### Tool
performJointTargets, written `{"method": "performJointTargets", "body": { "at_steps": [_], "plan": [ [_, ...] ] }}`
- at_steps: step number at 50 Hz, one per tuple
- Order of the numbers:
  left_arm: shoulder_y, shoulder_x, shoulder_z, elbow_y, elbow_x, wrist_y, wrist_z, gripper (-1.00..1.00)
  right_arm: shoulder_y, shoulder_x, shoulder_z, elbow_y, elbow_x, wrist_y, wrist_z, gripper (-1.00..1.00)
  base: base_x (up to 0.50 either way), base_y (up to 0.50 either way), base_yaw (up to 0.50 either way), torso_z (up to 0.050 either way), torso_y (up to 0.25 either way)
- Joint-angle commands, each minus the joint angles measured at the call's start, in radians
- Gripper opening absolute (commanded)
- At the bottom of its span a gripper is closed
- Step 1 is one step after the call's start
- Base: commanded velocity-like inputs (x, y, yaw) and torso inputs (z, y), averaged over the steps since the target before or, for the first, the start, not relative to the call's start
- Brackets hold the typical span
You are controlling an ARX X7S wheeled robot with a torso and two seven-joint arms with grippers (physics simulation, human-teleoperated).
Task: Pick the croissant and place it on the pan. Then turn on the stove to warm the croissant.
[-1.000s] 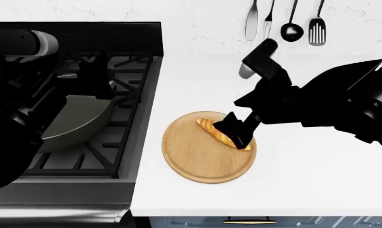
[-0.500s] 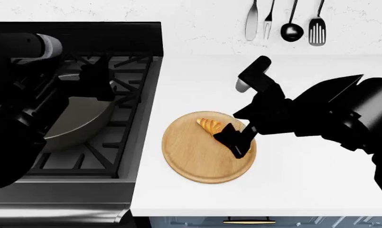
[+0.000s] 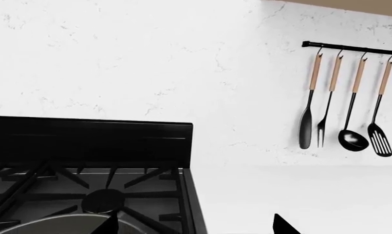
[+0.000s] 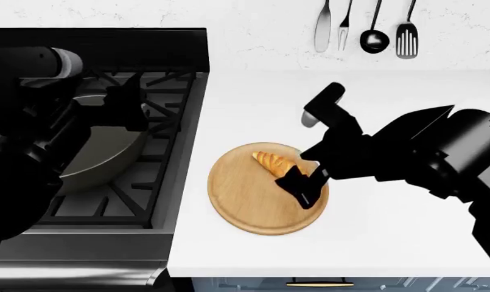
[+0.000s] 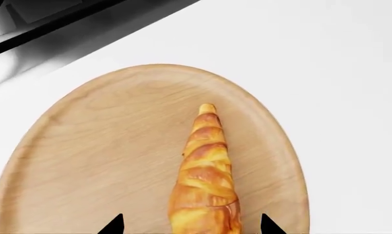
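White marble wall (image 3: 150,63), white countertop (image 4: 391,237), hanging utensils on rail (image 3: 351,47)

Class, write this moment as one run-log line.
phase: grasping | right gripper: open, straddling croissant | croissant: on wooden board | pan: on stove

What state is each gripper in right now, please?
Left gripper: open, holding nothing, above the pan.
Right gripper: open, fingertips either side of the croissant on the wooden board, not yet closed on it.

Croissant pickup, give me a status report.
Right gripper open, straddling croissant on wooden board, no grip yet. Left gripper over pan, state unclear. Nothing in the way.
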Motion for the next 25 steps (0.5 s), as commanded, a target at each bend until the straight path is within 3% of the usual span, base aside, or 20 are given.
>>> {"method": "performJointTargets", "body": {
  "at_steps": [1,25],
  "plan": [
    [0.005,-0.002,0.001,-0.005,0.001,0.007,0.001,1.0,-0.006,-0.005,-0.011,0.014,-0.009,-0.009,-0.006,1.0,0.0,0.0,0.0,0.0,0.0],
    [0.013,-0.004,0.008,-0.019,0.008,0.024,0.005,1.0,-0.009,-0.009,-0.034,0.026,-0.029,-0.027,-0.022,1.0,0.0,0.0,0.0,0.0,0.0]
  ]
}}
